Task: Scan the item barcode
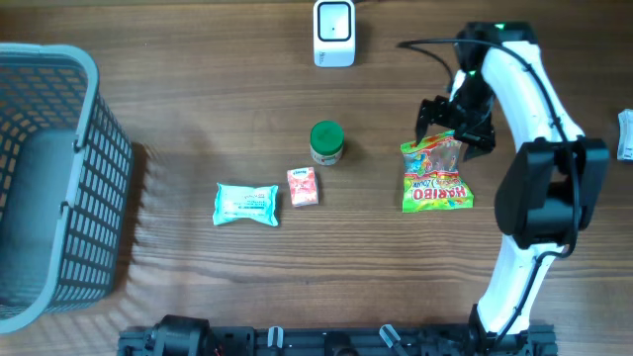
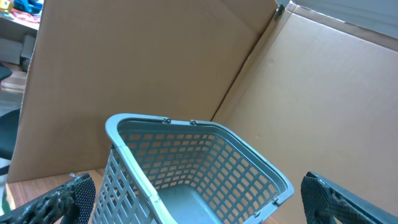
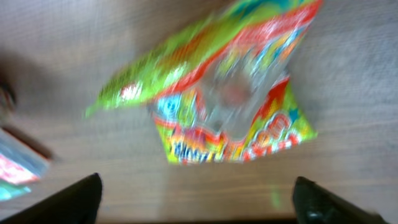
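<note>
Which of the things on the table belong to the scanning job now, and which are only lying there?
In the job: Haribo bag, white scanner, right gripper, open over the bag.
Lying about: green-lidded jar, pink carton, blue-white packet, grey basket.

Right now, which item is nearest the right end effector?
The Haribo bag, right by the right end effector; the jar, carton and wipes lie well away.
</note>
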You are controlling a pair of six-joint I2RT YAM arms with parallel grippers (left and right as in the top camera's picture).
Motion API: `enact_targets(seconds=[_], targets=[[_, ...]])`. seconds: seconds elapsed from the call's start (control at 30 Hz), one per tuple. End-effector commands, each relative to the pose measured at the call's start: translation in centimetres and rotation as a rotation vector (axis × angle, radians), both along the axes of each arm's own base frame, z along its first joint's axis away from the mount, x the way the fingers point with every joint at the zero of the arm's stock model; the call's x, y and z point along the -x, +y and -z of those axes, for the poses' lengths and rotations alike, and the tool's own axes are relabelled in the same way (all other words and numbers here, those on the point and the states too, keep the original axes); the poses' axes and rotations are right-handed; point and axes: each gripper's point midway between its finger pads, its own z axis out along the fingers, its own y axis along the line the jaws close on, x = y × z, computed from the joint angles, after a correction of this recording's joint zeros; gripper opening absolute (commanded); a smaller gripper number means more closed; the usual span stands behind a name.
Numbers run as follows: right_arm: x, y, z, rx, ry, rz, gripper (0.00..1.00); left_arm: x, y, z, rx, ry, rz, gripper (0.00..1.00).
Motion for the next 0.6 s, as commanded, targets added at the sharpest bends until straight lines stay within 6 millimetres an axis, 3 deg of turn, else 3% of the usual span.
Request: enact_targets(seconds=[0.0, 0.1, 0.17, 0.47, 0.57], targets=[[0.3, 1.1, -1.6, 0.154, -0.057, -0.081, 1.00, 0.0, 0.1, 0.0, -0.006, 0.003, 0.002, 1.00], [0.1, 0.9, -0.5, 0.421, -0.122, -0.196, 1.00, 0.0, 0.1, 0.0, -0.006, 0.003, 0.002, 1.00], [0.2, 0.8, 1.0, 0.468, -0.136, -0.225, 1.00, 0.0, 0.1, 0.0, -0.006, 0.003, 0.002, 1.00], [2.1, -1.7, 9.4, 0.534, -0.143, -0.388, 1.00, 0.0, 0.1, 0.0, -0.006, 0.003, 0.001, 1.00], [5.4, -1.3, 13.9, 0.418, -0.089, -0.430, 0.98, 0.0, 0.1, 0.0, -0.006, 0.003, 0.002, 1.00]])
